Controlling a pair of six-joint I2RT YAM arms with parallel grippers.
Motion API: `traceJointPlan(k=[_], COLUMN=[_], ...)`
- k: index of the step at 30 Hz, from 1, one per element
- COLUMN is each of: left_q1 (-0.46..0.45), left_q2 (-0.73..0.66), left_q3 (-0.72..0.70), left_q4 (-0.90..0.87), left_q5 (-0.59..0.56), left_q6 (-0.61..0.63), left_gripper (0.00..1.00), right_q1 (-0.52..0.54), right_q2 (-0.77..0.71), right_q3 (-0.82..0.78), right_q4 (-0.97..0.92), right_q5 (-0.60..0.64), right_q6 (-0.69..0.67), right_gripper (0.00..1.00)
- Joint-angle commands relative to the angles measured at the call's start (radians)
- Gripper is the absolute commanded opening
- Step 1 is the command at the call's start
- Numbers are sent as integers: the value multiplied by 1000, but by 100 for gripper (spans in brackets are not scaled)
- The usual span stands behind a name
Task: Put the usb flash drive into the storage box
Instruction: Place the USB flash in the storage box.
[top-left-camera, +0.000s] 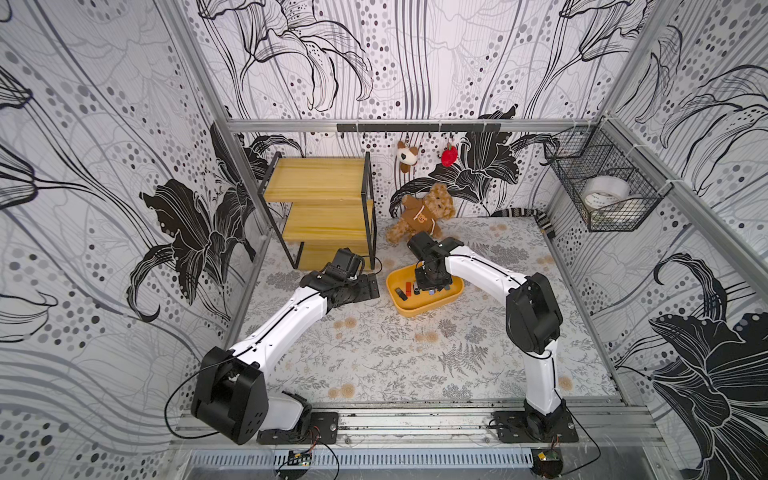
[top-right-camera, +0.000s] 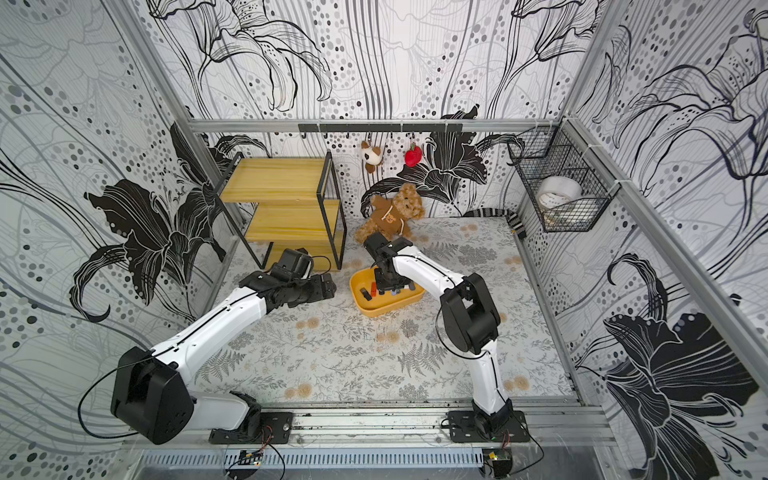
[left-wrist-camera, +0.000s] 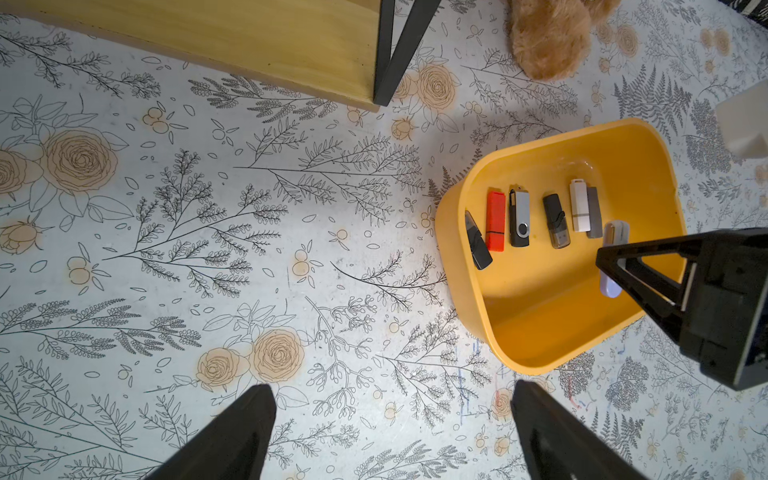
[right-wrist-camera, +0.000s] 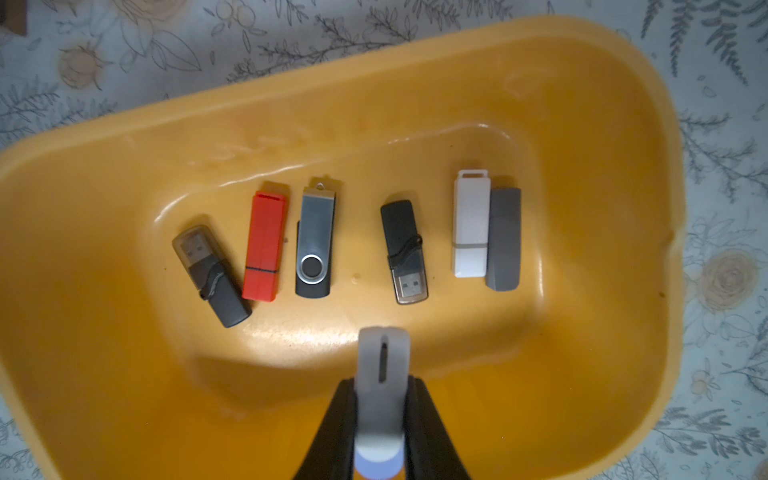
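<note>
The yellow-orange storage box (top-left-camera: 409, 311) (top-right-camera: 384, 311) (left-wrist-camera: 540, 365) (right-wrist-camera: 291, 83) sits mid-table. My right gripper (right-wrist-camera: 381, 384) (left-wrist-camera: 611, 259) (top-left-camera: 432, 286) hangs over its inside, shut on a whitish usb flash drive (right-wrist-camera: 382, 357) (left-wrist-camera: 616, 232) with a pale blue end. The drive sticks out past the fingertips, above the box floor. Several other drives lie in a row on that floor, among them a red one (right-wrist-camera: 266, 245) and a white one (right-wrist-camera: 470, 224). My left gripper (left-wrist-camera: 392, 386) (top-left-camera: 372, 289) is open over bare table, just left of the box, with nothing between its fingers.
A wooden shelf rack (top-left-camera: 320, 208) stands at the back left, close behind my left wrist. A brown teddy bear (top-left-camera: 424, 212) sits just behind the box. A black wire basket (top-left-camera: 602, 183) holding a tape roll hangs on the right wall. Two small toys hang from the back rail.
</note>
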Motion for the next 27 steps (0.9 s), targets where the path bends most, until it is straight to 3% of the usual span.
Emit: traceJointPlan(k=[1,27], left_q1=[11,12], left_q2=[-1,-5], left_q3=[-9,-31], left_q4=[12,23], left_q5=[5,7], left_q6=[21,2], left_gripper=[94,95], right_q1=[1,-19], right_q2=[44,87], right_q3=[44,48], right_q4=[-4,1], right_q5=[-18,6], right_q6=[-14,-66], right_gripper=[0,0])
